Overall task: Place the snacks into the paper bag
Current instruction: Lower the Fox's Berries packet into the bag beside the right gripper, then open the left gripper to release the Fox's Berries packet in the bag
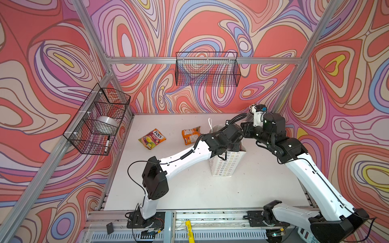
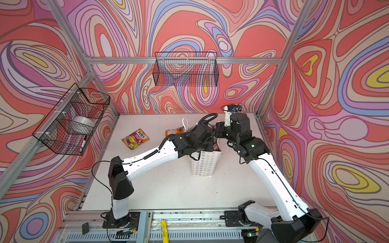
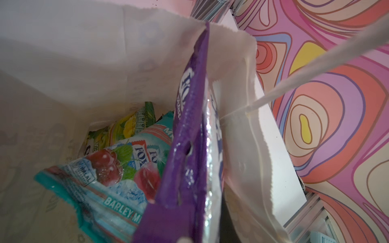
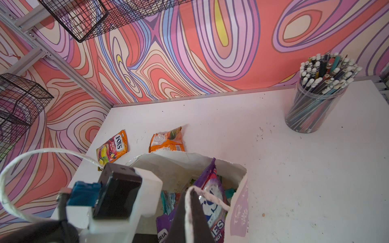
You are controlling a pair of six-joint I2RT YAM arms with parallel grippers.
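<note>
Inside bag point(image 1: 225, 166): purple packet point(image 3: 189, 147) on edge, far corner at rim, left gripper point(image 3: 185, 238) apparently clamped on it. Right gripper point(image 4: 189, 218): closed at rim by handle point(image 4: 210, 196). I would lower deeper, free that corner, then release. On table point(image 1: 189, 189): FOX'S packet point(image 1: 152, 138), orange packet point(image 1: 190, 134).

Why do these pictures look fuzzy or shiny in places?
In both top views the light is even, with faint shadows on the table; in the left wrist view the purple packet glints along its silver edge and the cord handle is blurred; in the right wrist view the pencil cup is crisp, the nearest parts soft.
</note>
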